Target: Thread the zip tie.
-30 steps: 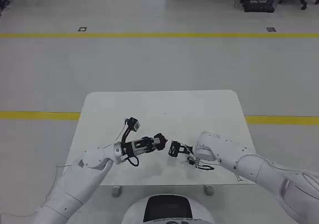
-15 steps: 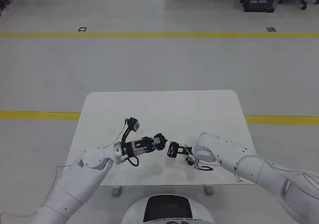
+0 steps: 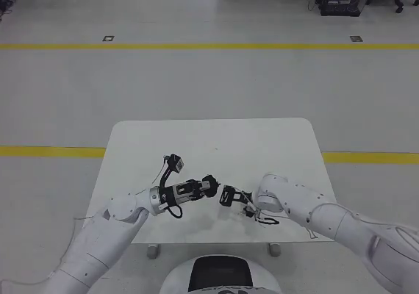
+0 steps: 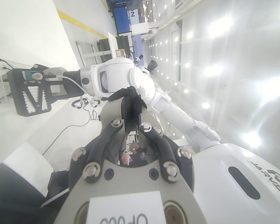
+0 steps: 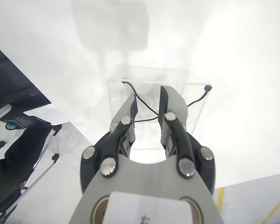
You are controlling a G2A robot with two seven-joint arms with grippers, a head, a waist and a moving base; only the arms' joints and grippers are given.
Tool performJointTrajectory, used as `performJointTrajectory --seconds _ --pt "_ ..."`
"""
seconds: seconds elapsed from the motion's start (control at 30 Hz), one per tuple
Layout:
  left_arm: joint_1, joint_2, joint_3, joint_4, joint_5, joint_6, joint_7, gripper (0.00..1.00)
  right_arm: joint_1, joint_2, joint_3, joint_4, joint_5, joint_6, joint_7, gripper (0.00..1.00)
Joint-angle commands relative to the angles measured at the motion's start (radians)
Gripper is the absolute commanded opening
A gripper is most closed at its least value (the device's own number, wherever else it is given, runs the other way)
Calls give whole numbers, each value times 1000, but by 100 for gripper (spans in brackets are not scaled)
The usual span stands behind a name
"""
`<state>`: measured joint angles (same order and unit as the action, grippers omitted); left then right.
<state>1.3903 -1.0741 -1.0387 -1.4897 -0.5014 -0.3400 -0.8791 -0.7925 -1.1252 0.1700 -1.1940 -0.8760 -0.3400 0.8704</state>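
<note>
Bench [image 3: 283,140], white, top view: left claw [image 3: 211,185] and right claw [image 3: 226,196] are near the front edge, the left pointing sideways, the right down, and just apart. Since the earlier frame the right claw has edged slightly toward the left one. The left arm is unchanged.

Left wrist view: left claw [image 4: 128,99] is clamped on a black strap [image 4: 130,108], whose kind is not clear. The right claw [image 4: 31,94] is farther off, touching or just beside a clear box [image 4: 0,80].

Right wrist view: right claw [image 5: 147,101] has its fingers [image 5: 164,103] spread. They straddle a thin black zip tie [image 5: 208,87] without pinching it. The zip tie lies across the clear box [image 5: 196,117]. Whether it rests on top or inside cannot be told.
</note>
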Motion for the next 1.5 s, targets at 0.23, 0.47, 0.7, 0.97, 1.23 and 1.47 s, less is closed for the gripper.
performJointTrajectory --seconds 0.23,0.47,0.7,0.97,1.23,1.47 --pt "0 0 0 0 0 0 0 0 5 -9 0 21 8 0 0 15" --pt "0 0 0 0 0 0 0 0 8 -15 0 40 9 0 -15 15" --pt "0 0 0 0 0 0 0 0 7 -12 0 24 8 0 -21 17" --pt "0 0 0 0 0 0 0 0 4 -13 0 28 9 0 -15 18" --pt "0 0 0 0 0 0 0 0 6 -25 0 52 15 0 -9 11" --pt "0 0 0 0 0 0 0 0 8 -36 0 69 16 0 -2 0"
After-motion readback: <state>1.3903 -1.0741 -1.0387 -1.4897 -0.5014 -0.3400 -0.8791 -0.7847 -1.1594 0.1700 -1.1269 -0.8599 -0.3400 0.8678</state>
